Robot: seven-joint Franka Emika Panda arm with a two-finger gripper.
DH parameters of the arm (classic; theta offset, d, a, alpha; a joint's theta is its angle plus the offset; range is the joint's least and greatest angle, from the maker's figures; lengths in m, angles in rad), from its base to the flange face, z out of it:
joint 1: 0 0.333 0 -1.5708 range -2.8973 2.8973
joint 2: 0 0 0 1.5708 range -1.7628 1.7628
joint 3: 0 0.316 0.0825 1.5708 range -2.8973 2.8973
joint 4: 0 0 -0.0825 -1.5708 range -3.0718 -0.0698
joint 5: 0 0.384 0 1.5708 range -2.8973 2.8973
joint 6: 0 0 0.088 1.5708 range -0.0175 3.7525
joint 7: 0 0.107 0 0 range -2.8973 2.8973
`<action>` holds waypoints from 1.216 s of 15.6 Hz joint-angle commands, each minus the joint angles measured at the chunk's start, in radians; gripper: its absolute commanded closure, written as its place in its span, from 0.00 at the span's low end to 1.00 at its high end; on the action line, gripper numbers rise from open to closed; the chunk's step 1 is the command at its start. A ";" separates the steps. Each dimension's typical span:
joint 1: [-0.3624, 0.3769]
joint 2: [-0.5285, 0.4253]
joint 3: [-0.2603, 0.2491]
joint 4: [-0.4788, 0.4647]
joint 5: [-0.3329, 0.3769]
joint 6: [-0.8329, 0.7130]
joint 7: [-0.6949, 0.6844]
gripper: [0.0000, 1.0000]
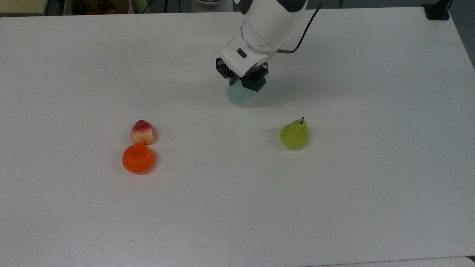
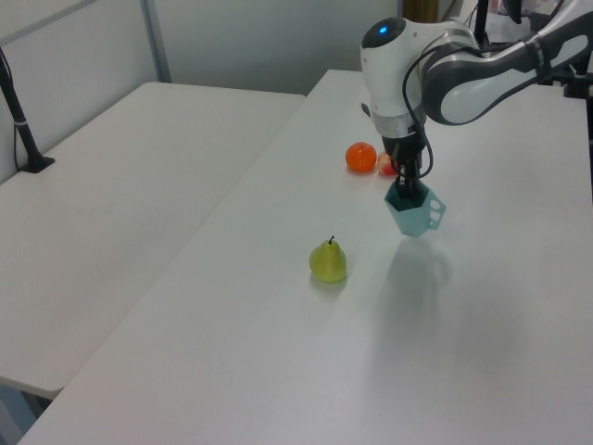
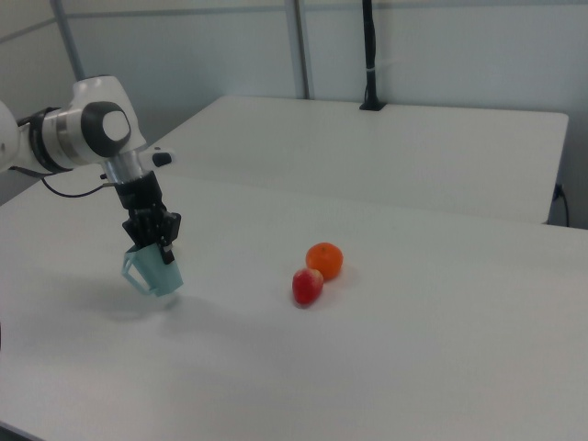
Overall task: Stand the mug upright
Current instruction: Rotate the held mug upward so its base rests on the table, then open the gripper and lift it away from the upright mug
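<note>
The mug [image 1: 239, 95] is pale blue-teal with faceted sides and hangs mouth-up, slightly tilted, just above the white table [image 1: 334, 207]. My gripper [image 1: 245, 79] points down from above and is shut on its rim, one finger reaching into the dark opening. In the left view the mug [image 2: 412, 218] hangs under the gripper [image 2: 406, 190], with a small handle on the left view's right. In the right view the mug [image 3: 158, 274] is tilted below the gripper [image 3: 152, 243], its shadow lying on the table beneath.
A green pear [image 1: 294, 135] stands to the top view's right of the mug, nearer the front. An orange [image 1: 138, 158] and a red-and-yellow fruit [image 1: 142, 132] touch each other at the top view's left. A black post base [image 1: 437, 11] sits at the far right corner.
</note>
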 commanded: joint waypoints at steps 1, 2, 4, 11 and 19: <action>-0.045 -0.005 0.003 -0.048 0.119 0.124 -0.129 0.98; -0.049 -0.005 0.001 -0.054 0.143 0.127 -0.161 0.97; -0.051 -0.005 0.001 -0.058 0.153 0.127 -0.189 0.94; -0.054 -0.034 0.000 -0.052 0.147 0.069 -0.186 0.11; -0.140 -0.271 -0.013 -0.052 0.153 -0.049 -0.186 0.00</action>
